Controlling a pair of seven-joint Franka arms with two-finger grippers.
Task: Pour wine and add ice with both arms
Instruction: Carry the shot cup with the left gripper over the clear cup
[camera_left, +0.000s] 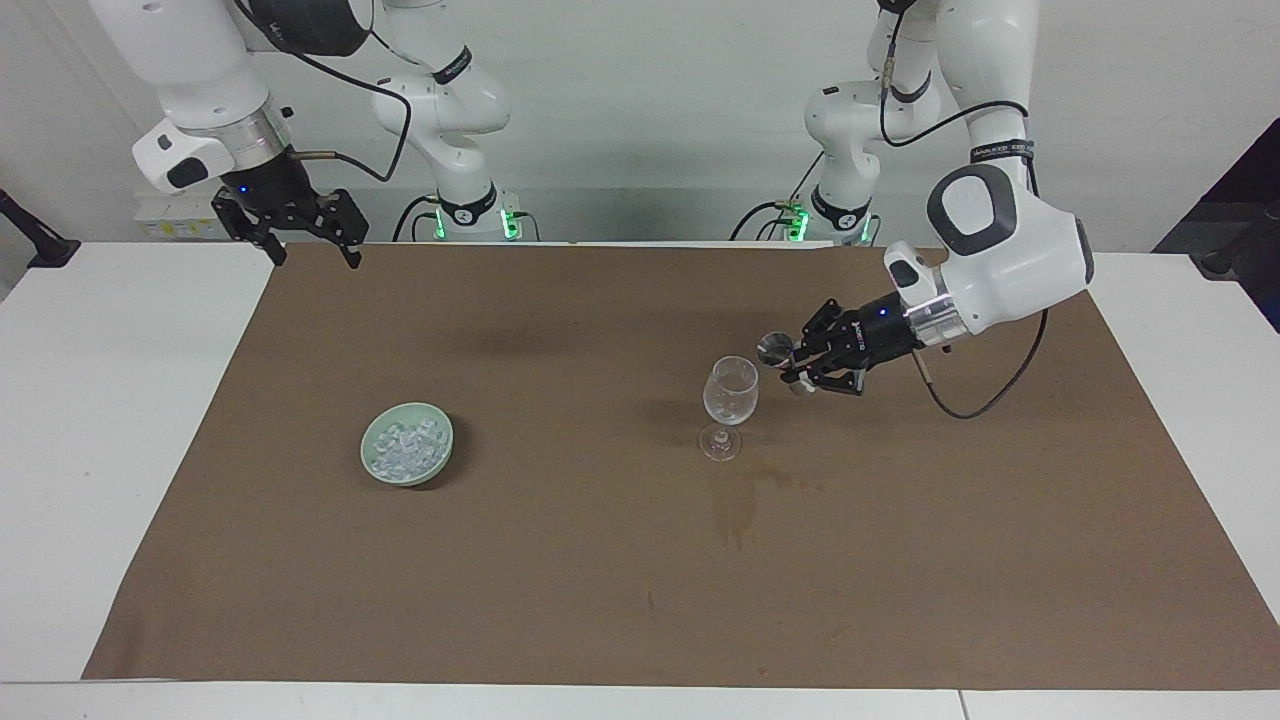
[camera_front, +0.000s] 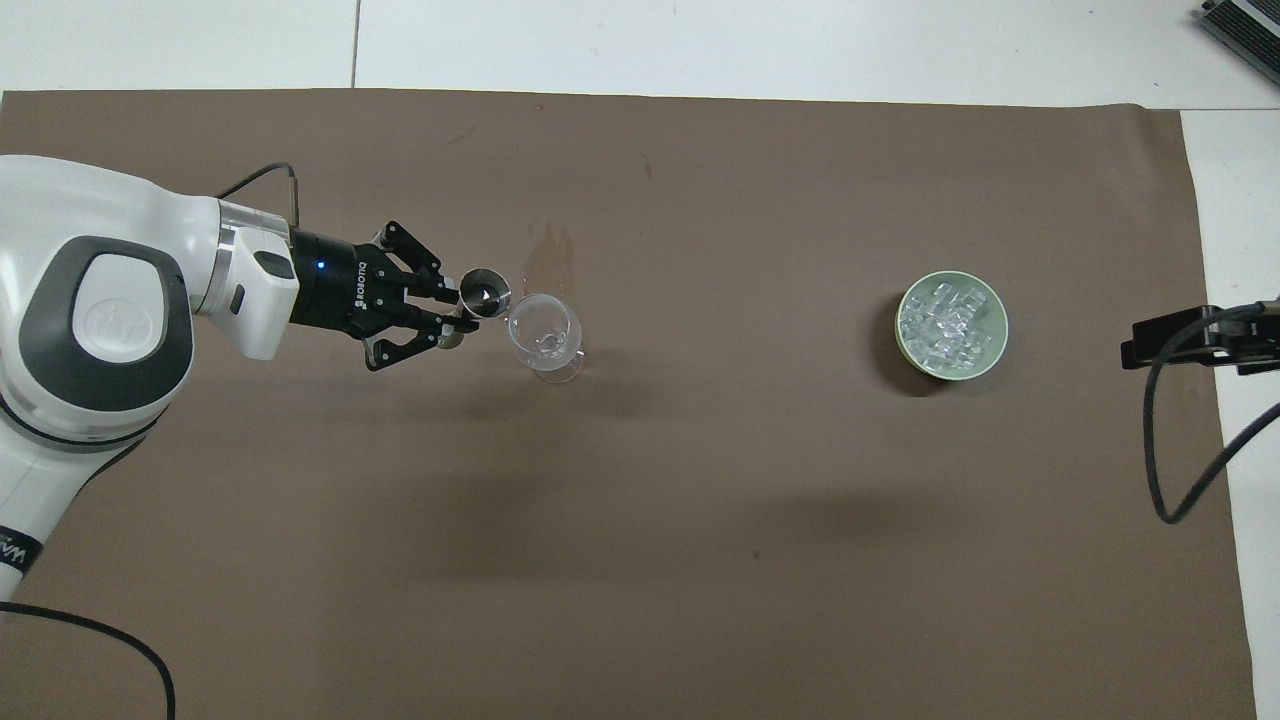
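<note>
Overhead view gives us the ice (camera_front: 945, 322) heaped in a green bowl (camera_front: 993, 350) at the frame's right, on the brown mat (camera_front: 640, 560) covering the worktop (camera_front: 700, 40). Left of centre stands a stemmed glass (camera_front: 545, 335). Our left pincer (camera_front: 452, 312) grips a small metal jigger (camera_front: 485, 293), tipped just beside the glass rim. Our right pincer (camera_left: 300, 240) hangs open — upper left of the facing view, over the mat's corner.

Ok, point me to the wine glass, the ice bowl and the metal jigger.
wine glass (camera_left: 731, 391), facing view, on its bowl.
ice bowl (camera_front: 994, 345), overhead view, on its green rim.
metal jigger (camera_front: 485, 293), overhead view, on its open cup.
</note>
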